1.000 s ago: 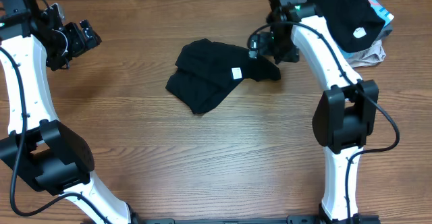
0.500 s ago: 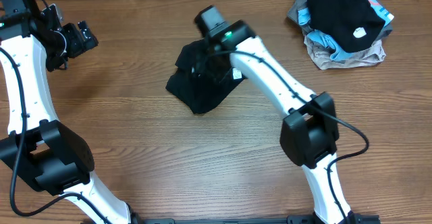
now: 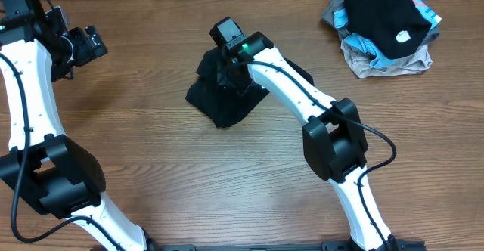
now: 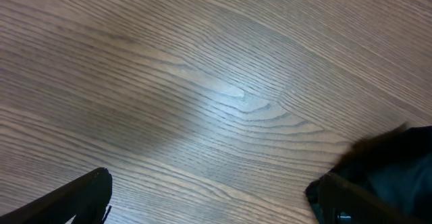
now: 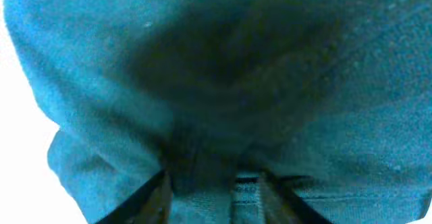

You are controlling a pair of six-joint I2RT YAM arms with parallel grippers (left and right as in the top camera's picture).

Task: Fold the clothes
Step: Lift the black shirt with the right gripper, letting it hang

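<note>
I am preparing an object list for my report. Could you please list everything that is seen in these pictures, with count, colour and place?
black garment: one, black, crumpled at the middle of the table.
pile of clothes: one pile, number of pieces unclear; black on top, grey and light blue below; far right corner.
table: one, brown wood grain, under everything.
left arm: one, white with black joints, left side.
right arm: one, white with black joints, reaching over the black garment.
left gripper: one, black, open, above bare wood.
right gripper: one, dark, partly open and closing, over the black garment.
</note>
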